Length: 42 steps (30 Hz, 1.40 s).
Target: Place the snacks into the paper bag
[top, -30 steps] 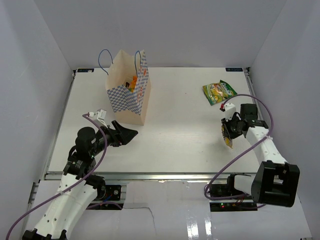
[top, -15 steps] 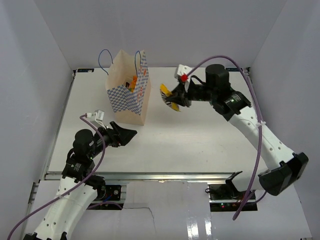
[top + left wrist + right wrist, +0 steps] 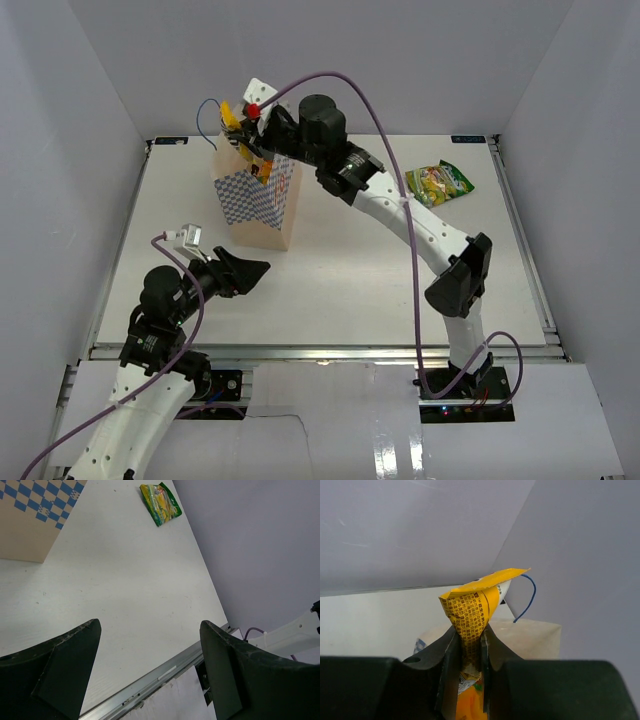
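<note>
Fingers (image 3: 447,660) of the right gripper (image 3: 240,135) were narrowed onto the orange-yellow pouch (image 3: 471,611), pinching it at its crumpled middle. The pouch's upper end stood up past the fingertips and folded over to one side. From above, the right arm reached from its base at the near right across the white table (image 3: 380,270) to the far left. There it held the pouch in the air over the open top of the paper bag (image 3: 262,205). The bag stood upright at the far left of the table, its blue-white checkered side toward the arms. One thin blue cord handle (image 3: 529,596) curved up just beside the pouch. Some yellow packets (image 3: 263,170) showed inside the bag's mouth, though which they were I could not tell.

The green-yellow pouch (image 3: 438,183) lay flat on the table near the far right corner, well apart from the bag.

The left gripper (image 3: 255,272) hung well above the near left of the table, in front of the bag and apart from it. Its jaws were spread wide with nothing between them.
</note>
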Each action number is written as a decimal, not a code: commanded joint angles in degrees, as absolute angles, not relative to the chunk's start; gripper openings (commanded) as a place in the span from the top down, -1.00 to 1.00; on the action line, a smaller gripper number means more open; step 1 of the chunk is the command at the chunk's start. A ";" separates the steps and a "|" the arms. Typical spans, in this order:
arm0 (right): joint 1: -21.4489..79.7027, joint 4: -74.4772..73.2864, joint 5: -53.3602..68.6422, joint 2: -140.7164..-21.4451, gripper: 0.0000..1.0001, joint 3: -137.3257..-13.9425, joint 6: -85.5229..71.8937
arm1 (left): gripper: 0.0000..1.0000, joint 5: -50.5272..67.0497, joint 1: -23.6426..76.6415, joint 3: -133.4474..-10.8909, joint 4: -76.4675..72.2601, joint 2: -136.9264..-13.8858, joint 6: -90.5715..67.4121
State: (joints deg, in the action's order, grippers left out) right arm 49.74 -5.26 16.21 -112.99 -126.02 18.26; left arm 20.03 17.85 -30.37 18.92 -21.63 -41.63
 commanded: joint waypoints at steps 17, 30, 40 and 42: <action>50.89 7.65 -0.53 -111.64 -0.22 -121.91 23.21 | -0.81 19.69 17.84 -32.34 20.13 -24.17 -40.78; 25.02 -7.80 9.93 -88.16 -0.45 -93.53 6.09 | -0.81 20.47 17.84 -31.38 17.67 -26.62 -40.34; -1.57 -17.48 -2.61 -98.67 -0.91 -85.69 -7.91 | -0.81 22.41 17.84 -30.94 14.33 -30.85 -41.48; -3.16 -18.54 -5.78 -101.85 -0.96 -88.14 -7.91 | -0.81 22.50 17.84 -31.11 14.06 -31.29 -41.92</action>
